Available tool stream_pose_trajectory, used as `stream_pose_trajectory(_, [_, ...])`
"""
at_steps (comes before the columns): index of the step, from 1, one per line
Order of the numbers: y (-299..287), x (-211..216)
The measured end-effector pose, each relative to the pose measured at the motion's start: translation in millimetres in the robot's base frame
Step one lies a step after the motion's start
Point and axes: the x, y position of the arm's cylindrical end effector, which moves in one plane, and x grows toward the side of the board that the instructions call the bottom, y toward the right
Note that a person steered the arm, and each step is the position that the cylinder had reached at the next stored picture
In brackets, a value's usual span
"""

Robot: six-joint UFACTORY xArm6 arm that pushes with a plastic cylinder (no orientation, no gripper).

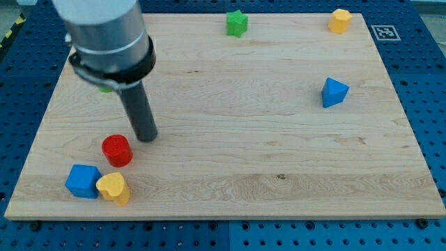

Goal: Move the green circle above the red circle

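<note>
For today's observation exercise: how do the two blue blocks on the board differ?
The blue cube shows flat square faces; the blue triangular block comes to points. The cube sits at the view's bottom left touching the yellow block; the triangular block stands alone on the view's right. Both share the same blue.
</note>
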Motion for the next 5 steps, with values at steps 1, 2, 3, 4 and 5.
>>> stream_pose_trajectory(1, [-13, -8])
stream_pose_trajectory(2, [-23, 10])
stream_pose_trajectory(3, [-31, 25])
stream_pose_trajectory(4, [-50, 23])
stream_pose_trajectory(5, [-65, -22])
